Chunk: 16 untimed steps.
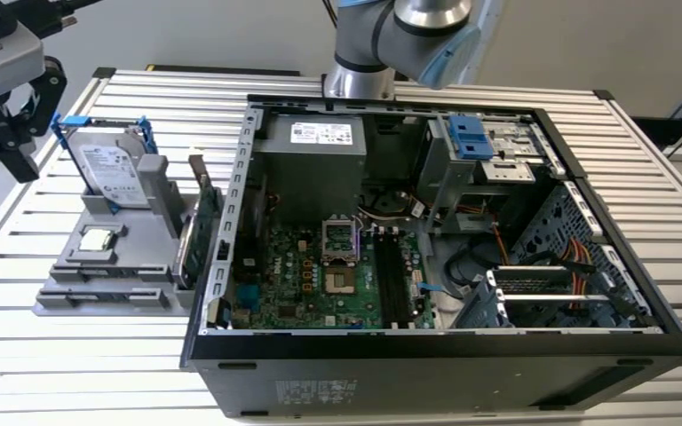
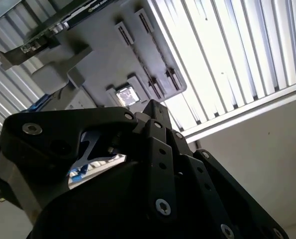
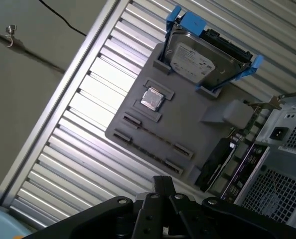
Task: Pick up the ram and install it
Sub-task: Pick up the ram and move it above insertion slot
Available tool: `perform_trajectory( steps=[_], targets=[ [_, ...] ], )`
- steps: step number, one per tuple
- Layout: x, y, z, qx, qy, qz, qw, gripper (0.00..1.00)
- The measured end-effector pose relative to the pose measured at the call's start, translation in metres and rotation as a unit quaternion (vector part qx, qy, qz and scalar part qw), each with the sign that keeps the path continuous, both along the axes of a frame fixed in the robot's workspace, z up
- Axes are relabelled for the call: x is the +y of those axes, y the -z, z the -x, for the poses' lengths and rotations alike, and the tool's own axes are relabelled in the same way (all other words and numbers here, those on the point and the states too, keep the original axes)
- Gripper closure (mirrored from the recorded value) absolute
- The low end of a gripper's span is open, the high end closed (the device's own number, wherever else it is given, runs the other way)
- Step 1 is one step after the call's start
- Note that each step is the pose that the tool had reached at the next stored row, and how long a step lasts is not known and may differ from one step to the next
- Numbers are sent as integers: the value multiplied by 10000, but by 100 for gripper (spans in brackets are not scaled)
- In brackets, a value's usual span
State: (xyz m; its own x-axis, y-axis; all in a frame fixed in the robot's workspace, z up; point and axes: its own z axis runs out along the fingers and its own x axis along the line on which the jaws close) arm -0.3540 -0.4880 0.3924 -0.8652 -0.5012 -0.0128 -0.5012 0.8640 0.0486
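My gripper [image 1: 27, 142] hangs at the exterior view's far left, above the slatted table and up and to the left of the grey holder [image 1: 75, 302]. Its black fingers are closed together with nothing between them. Its black linkage [image 2: 153, 164] fills the near part of both wrist views. A thin dark strip [image 3: 155, 137] runs between the end clips of one slot on the holder; it looks like the ram standing on edge, though I cannot tell for sure. The motherboard's long black slots [image 1: 394, 280] lie inside the open computer case [image 1: 436, 346].
On the grey holder stand a silver hard drive in a blue frame [image 1: 110, 169] and a small square chip [image 1: 99, 238]. A green card with a metal bracket [image 1: 205, 226] stands between the holder and the case wall. The arm's base [image 1: 359, 80] rises behind the case.
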Motion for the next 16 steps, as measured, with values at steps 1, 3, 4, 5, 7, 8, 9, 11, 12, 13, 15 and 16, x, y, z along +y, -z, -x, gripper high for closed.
perform_trajectory(
  steps=[1,3,4,5,7,8,9,11,12,13,15,16],
  targets=[
    [1,0,0,0,-23,0,10000,100],
    [2,0,0,0,-68,0,10000,100],
    [2,0,0,0,-90,0,10000,100],
    [2,0,0,0,-119,0,9999,100],
    [3,0,0,0,-167,0,9999,100],
    [4,0,0,0,-193,0,9998,100],
    [4,0,0,0,-215,0,9998,100],
    [6,0,0,0,-261,0,9997,100],
    [6,0,0,0,-286,0,9996,100],
    [6,0,0,0,-308,0,9995,100],
    [9,0,0,0,-351,0,9994,100],
    [10,0,0,0,-372,0,9993,100]
  ],
)
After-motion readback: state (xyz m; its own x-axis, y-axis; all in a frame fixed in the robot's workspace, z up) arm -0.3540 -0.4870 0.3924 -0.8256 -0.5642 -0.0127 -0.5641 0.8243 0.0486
